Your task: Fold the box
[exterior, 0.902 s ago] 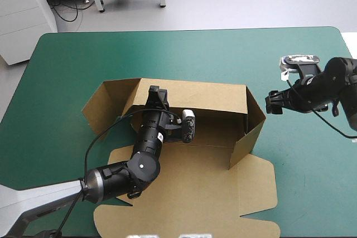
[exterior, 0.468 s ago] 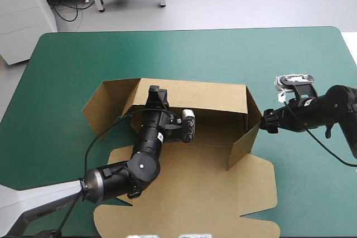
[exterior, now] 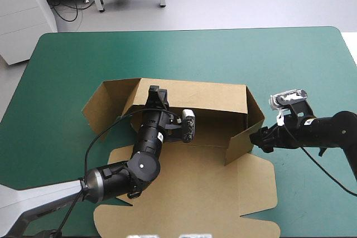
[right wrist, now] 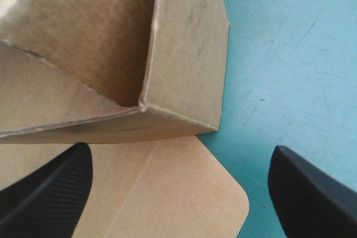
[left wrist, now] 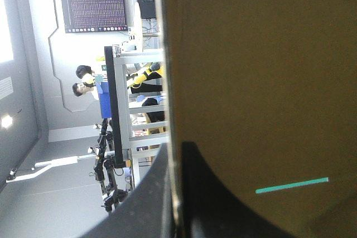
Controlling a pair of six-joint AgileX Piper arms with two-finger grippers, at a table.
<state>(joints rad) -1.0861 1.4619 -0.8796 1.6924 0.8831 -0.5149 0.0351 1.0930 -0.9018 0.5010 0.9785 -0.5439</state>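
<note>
Found the box (exterior: 195, 97) at the centre of the table (exterior: 67, 65), partly raised: back wall upright at 12 o'clock, right wall (exterior: 248, 132) standing but splayed outward at 3 o'clock, left wall (exterior: 103, 104) splayed open at 9 o'clock, lid panel (exterior: 189, 193) flat toward 6 o'clock.

Observed the left hand (exterior: 158, 92) inside the box, clenched on the back wall's top edge, board pinched between its fingers.

Observed the right hand (exterior: 258, 139) released, fingers wide apart, just outside the right wall's near corner. Cannot confirm contact.

Judged step in hand: squaring the right wall while bracing the back wall.

Next move calls for pressing that wall toward 9 o'clock without crushing the corner, then attending to the 9 o'clock wall.
</note>
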